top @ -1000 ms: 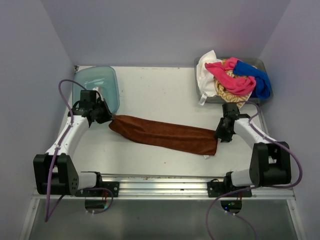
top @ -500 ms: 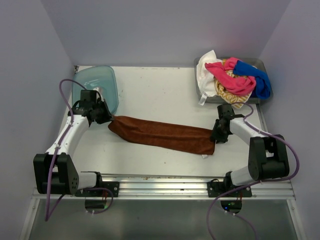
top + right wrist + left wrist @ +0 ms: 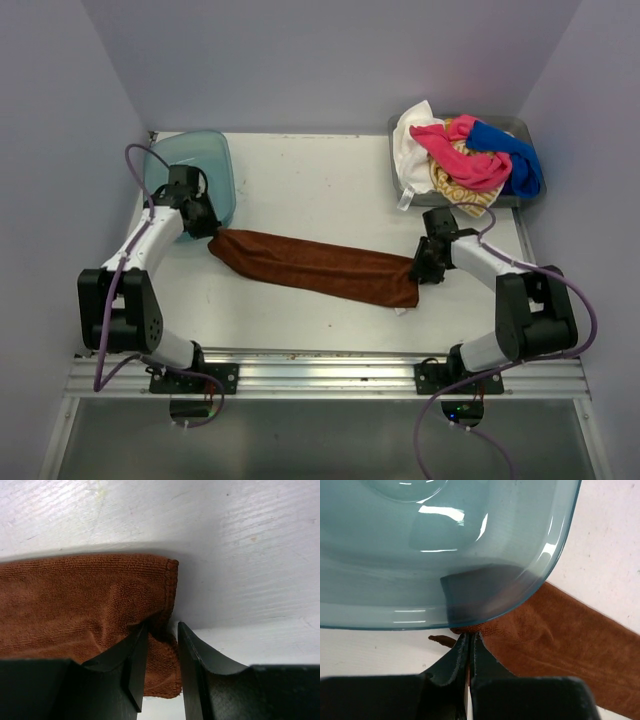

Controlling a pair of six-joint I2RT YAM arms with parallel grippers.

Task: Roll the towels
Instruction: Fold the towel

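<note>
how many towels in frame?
5: rust-brown towel across the table; white towel, pink towel, blue towel, yellow-patterned towel piled in grey tray. More may hide underneath.

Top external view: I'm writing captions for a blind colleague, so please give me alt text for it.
A rust-brown towel lies stretched diagonally across a white table, the left gripper holding one end and the right gripper part open at the other. A translucent teal tray sits back left; a metal tray back right holds a heap of colored towels.
</note>
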